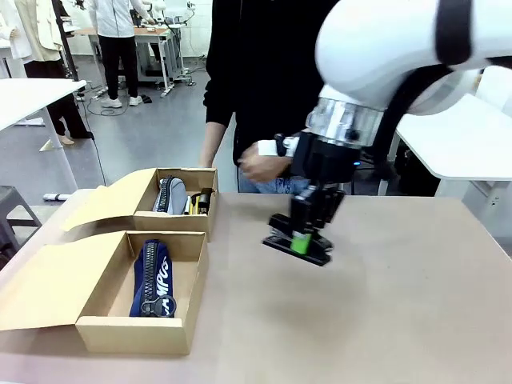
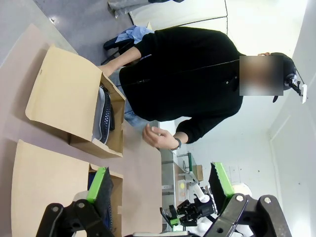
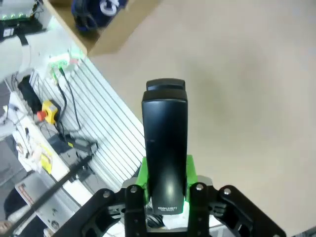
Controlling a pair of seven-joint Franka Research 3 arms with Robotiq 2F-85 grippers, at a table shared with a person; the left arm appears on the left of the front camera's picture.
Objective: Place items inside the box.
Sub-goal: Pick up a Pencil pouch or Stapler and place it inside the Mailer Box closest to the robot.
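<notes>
Where the right arm comes in over the middle of the table (image 1: 400, 280), the black stapler (image 1: 298, 240) is held in the right gripper (image 1: 302, 238), whose jaws are closed partway onto the stapler's two sides. In the right wrist view it is seen pinched between the green pads (image 3: 190, 167) near its rear end, with its nose pointed away from the wrist over bare table top. It is held tilted and appears to be raised off the surface. It lies between the table's far edge and its centre, well apart from both boxes.

The box (image 1: 136, 334) is set at the near left corner of the table, with its wide flap lid folded open toward the left edge. The navy-blue pouch (image 1: 154, 276) is laid lengthwise inside it, with the ring pull toward the near wall.

A smaller cardboard box (image 1: 172, 222) is placed just behind, toward the far left corner, and a grey pouch (image 1: 170, 194) and a yellow tool (image 1: 190, 206) are seen inside it.

In the left wrist view the left gripper (image 2: 159, 175) is seen with its jaws spread wide and nothing held between them. A person's hand (image 1: 258, 166) is held beyond the far edge.
</notes>
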